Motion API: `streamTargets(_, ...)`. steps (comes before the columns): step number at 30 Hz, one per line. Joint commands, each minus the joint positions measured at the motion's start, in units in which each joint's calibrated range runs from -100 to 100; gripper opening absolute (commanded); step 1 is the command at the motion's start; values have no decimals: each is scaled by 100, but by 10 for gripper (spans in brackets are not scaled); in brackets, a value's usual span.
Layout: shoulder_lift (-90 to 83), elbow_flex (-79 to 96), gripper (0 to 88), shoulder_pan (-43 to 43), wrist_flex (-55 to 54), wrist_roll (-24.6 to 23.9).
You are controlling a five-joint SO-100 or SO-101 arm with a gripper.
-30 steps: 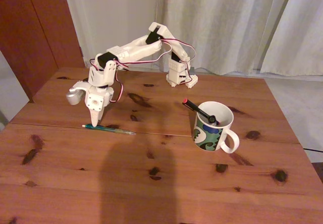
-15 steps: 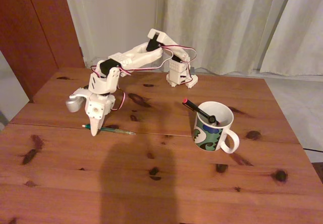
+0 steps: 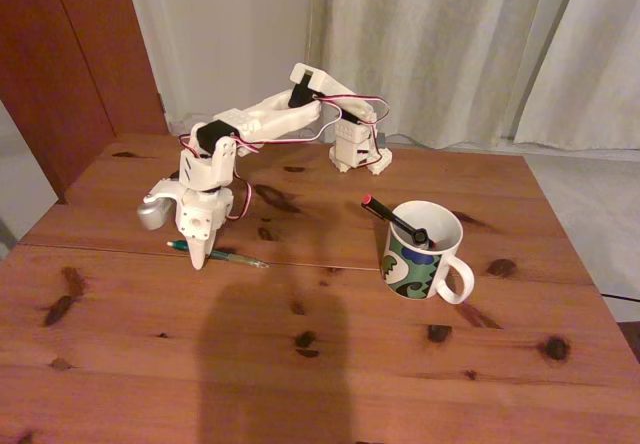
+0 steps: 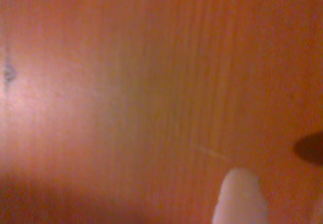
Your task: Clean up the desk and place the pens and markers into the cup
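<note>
A teal-green pen (image 3: 225, 255) lies flat on the desk (image 3: 320, 364), left of centre in the fixed view. My gripper (image 3: 198, 256) points steeply down with its tip on or just above the pen's left part. From this side the fingers overlap into one white cone, so their gap is hidden. The wrist view is blurred wood with one white fingertip (image 4: 238, 198) at the bottom. The cup (image 3: 427, 256), white with a green and blue pattern, stands right of centre. A black pen with a red tip (image 3: 392, 217) leans out of it to the left.
The arm's base (image 3: 357, 154) stands at the desk's far edge in front of pale curtains. A dark shadow falls on the near middle of the desk. A seam crosses the planks under the teal pen. Dark knots dot the wood.
The gripper has come down and shifted slightly right, from above the teal pen to its level. The pen's left end has nudged a little. The cup and the black pen have not moved.
</note>
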Motion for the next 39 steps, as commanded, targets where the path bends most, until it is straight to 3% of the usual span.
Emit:
streamTargets(1, -355, -534, 152, -64, 836, 38)
streamTargets(22, -355, -588, 152, 89, 1198, 232)
streamTargets(39, 282, -588, 151, 185, 208, 227)
